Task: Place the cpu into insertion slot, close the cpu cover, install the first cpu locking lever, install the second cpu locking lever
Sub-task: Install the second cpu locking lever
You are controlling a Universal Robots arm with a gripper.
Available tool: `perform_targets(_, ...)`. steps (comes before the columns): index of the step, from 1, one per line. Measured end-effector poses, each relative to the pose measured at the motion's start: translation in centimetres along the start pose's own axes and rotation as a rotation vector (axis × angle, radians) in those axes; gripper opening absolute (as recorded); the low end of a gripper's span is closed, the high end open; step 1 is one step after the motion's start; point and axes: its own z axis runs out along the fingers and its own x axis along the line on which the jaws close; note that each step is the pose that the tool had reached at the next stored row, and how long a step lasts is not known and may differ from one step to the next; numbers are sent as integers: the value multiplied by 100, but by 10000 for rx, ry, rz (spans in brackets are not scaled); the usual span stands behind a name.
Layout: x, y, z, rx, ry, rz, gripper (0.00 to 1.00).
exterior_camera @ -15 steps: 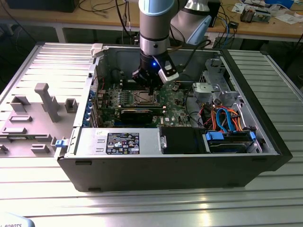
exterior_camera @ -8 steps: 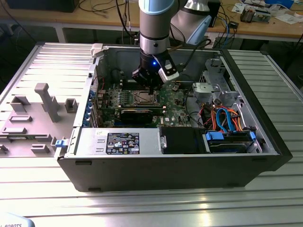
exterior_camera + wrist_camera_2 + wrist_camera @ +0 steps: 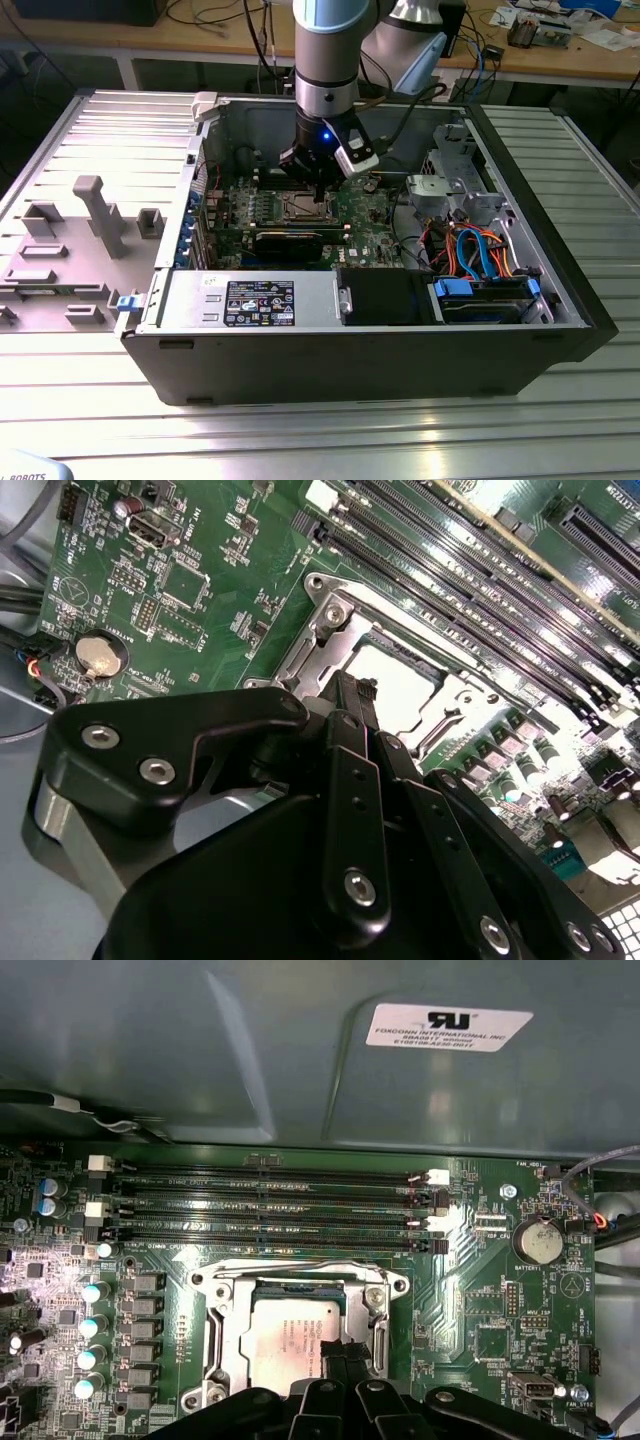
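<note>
The cpu (image 3: pixel 292 1338) is seen lying flat inside the insertion slot (image 3: pixel 215 1345), approx. mid-motherboard (image 3: pixel 480 1290), just beside the long black memory slots (image 3: pixel 270 1210). So step 1 is judged done.

The cpu cover (image 3: pixel 310 645) appears as a silver frame around the chip; whether it is fully down can't be told, and no locking lever is made out w/ certainty. Cover and both levers are judged as left to do.

The gripper (image 3: pixel 338 1352) is held right over the chip's right edge. Its fingers (image 3: pixel 352 720) are drawn together to a narrow tip w/ nothing between them, touching or nearly touching the chip.

The open PC case (image 3: pixel 560 270) is set on a ribbed metal worktop (image 3: pixel 330 430), toward its middle. A grey fixture plate (image 3: pixel 70 250) is laid at the exterior view's left. A cluttered wooden bench (image 3: pixel 560 50) is seen along the back of the room.
</note>
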Motion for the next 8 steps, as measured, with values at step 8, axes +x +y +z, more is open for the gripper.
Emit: perform_targets(8,0,-1,0,0,0,0,11)
